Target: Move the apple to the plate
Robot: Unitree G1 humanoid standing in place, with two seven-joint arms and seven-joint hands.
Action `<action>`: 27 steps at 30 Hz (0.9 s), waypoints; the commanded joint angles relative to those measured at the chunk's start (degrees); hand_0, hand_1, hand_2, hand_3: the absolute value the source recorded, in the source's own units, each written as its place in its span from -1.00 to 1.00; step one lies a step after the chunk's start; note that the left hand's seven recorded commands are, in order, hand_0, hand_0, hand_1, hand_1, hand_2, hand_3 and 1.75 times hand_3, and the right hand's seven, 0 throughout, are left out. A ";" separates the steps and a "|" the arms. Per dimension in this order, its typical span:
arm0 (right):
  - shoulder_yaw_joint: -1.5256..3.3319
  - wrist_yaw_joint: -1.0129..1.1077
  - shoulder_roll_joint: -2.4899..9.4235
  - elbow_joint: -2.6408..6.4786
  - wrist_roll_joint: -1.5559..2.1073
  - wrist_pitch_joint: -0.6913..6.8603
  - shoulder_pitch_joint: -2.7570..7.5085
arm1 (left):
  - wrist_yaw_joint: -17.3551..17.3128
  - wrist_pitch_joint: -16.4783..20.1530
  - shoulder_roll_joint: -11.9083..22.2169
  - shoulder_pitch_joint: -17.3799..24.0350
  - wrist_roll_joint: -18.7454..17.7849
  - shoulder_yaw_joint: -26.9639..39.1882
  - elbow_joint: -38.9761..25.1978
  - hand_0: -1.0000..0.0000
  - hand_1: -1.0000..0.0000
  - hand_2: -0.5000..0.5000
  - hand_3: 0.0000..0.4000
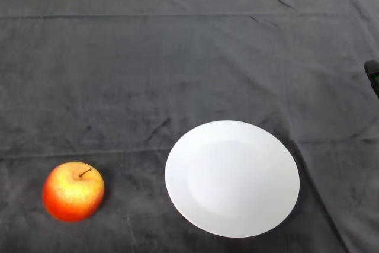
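Dark, creased cloth (pixel 177 57) covers the whole worktop. On it sits a red-and-yellow apple (pixel 73 191) at the near left — stem up — well apart from the white plate (pixel 232 177), which lies bare toward the near right.

We find no text, label, brand, number or sign that we can read here. The apple (pixel 73 191) carries no sticker that we can see, the white plate (pixel 232 177) is plain, and the dark cloth (pixel 177 69) over the table shows no print.
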 commanded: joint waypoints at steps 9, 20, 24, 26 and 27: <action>-2.69 0.87 0.43 -2.43 -0.97 0.23 -0.40 | -2.04 0.95 0.14 2.47 -0.16 1.15 -2.60 1.00 1.00 0.00 -1.00; -3.07 0.92 0.47 -2.42 -1.38 0.30 -0.46 | -5.71 0.37 1.95 3.06 -0.77 1.68 -2.38 1.00 1.00 0.00 -1.00; -3.21 0.94 0.49 -2.42 -1.52 0.32 -0.48 | -7.90 0.34 2.54 2.55 0.38 0.24 -2.10 1.00 1.00 0.00 -1.00; -3.27 0.95 0.49 -2.41 -1.59 0.33 -0.49 | -9.41 0.27 3.19 2.38 1.20 -0.70 -1.98 1.00 1.00 0.00 -1.00; -3.30 0.95 0.50 -2.41 -1.62 0.34 -0.49 | -10.19 0.19 3.57 2.35 1.61 -1.17 -1.95 1.00 1.00 0.00 -1.00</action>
